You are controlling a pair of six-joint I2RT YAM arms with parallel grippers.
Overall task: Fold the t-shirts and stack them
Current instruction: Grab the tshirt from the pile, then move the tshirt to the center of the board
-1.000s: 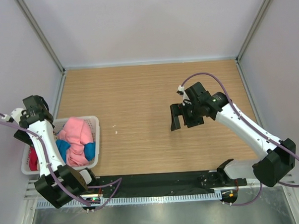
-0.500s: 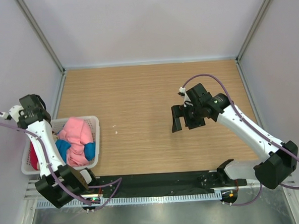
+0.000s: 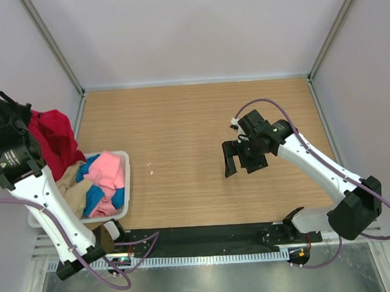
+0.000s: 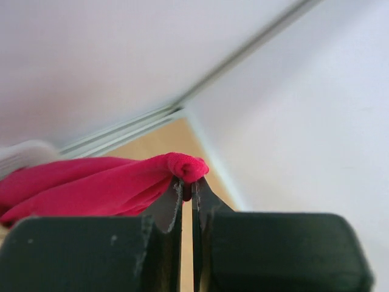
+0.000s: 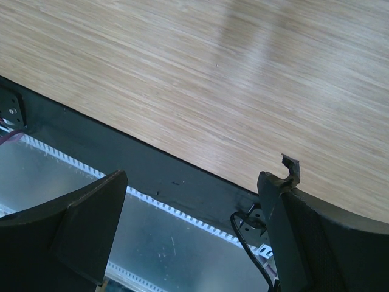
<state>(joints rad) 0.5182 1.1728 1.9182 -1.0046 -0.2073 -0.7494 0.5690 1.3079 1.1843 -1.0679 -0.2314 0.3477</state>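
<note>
A bright red t-shirt (image 3: 52,138) hangs in the air above the far end of the white mesh basket (image 3: 126,178), at the table's left edge. My left gripper (image 4: 188,185) is shut on a bunched fold of this red t-shirt (image 4: 91,185), raised high by the left wall. Pink (image 3: 109,170), blue (image 3: 94,203) and beige (image 3: 70,185) t-shirts lie crumpled in the basket. My right gripper (image 3: 238,161) hovers open over the wooden table (image 3: 181,121), right of centre, with nothing between its fingers (image 5: 97,207).
The basket stands at the near left, close to the left arm's base. Grey walls close in the table on three sides. A black strip (image 5: 152,164) and a metal ledge run along the near edge.
My left gripper shut on the red t-shirt inside the basket and lifted it up and away, uncovering beige cloth. The right arm shifted only slightly.
</note>
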